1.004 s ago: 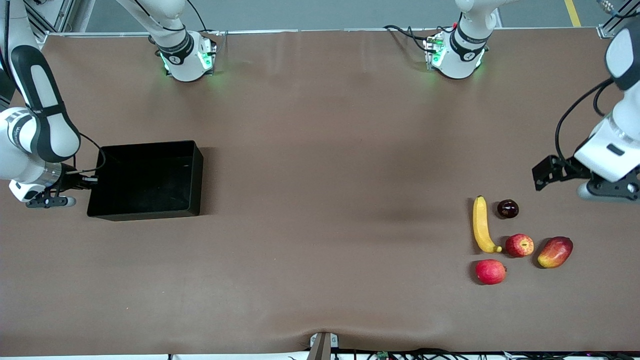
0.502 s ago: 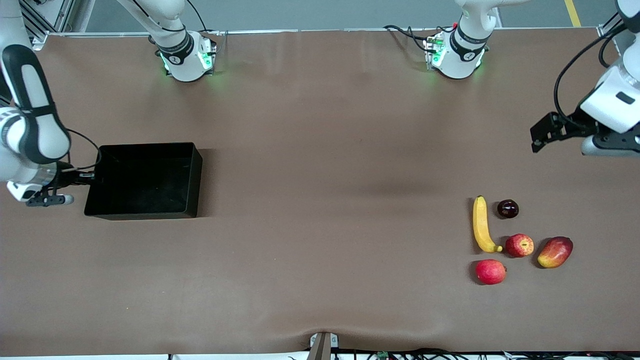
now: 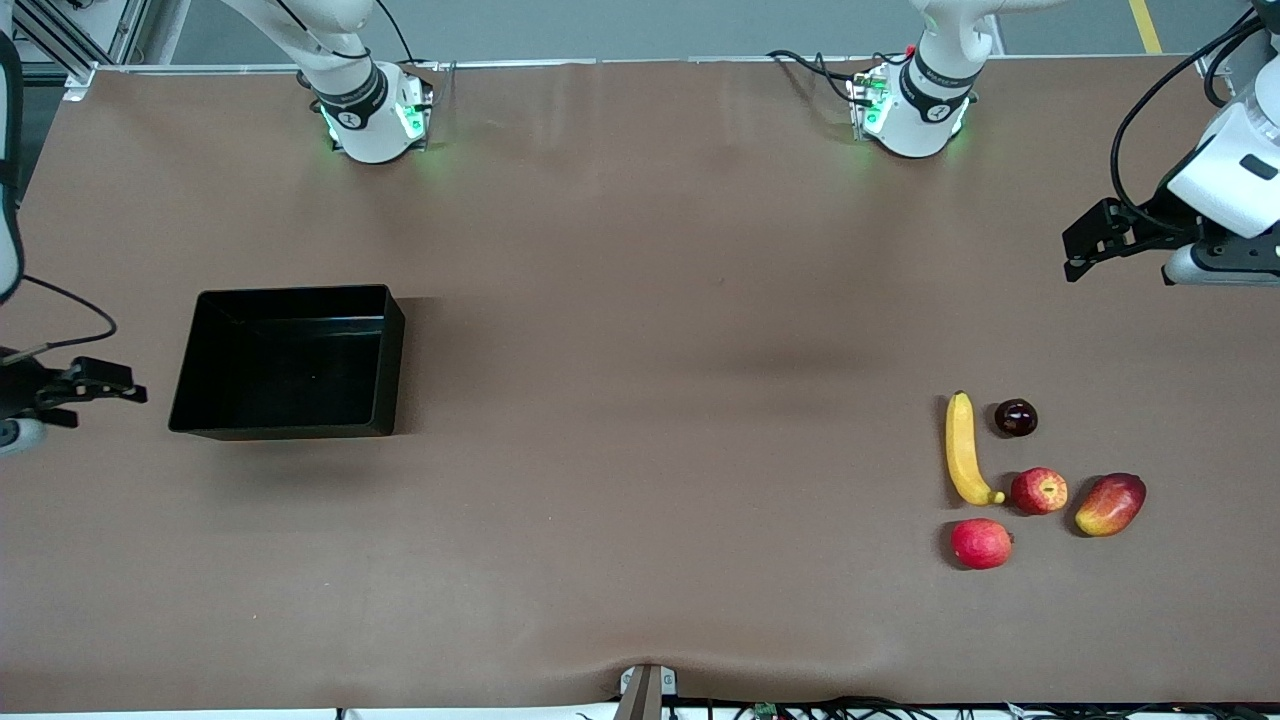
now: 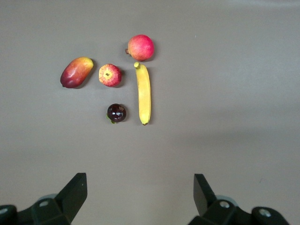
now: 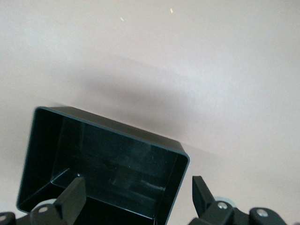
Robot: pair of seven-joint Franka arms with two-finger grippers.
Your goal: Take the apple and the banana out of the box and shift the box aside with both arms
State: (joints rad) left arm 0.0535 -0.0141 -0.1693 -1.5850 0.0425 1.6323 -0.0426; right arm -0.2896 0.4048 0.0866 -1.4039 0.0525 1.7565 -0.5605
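The black box [image 3: 395,360] stands empty on the table toward the right arm's end. My right gripper [image 3: 115,385] is open and empty, beside the box's end wall and apart from it. In the right wrist view the box [image 5: 108,159] lies under the open right gripper [image 5: 138,198]. The banana [image 3: 962,450] and the streaked apple [image 3: 1039,491] lie side by side toward the left arm's end. My left gripper [image 3: 1082,248] is open and empty, up over bare table. In the left wrist view the banana [image 4: 144,93] and apple [image 4: 110,75] lie well clear of the left gripper [image 4: 140,197].
A plain pinkish-red fruit [image 3: 981,543] lies nearer the front camera than the banana. A mango [image 3: 1110,504] lies beside the apple. A small dark round fruit [image 3: 1015,417] lies beside the banana's other end. The arm bases [image 3: 370,110] stand along the table's back edge.
My right gripper has let go of the box's end wall and drawn away toward the table's end. My left gripper has moved away from the fruits toward the bases.
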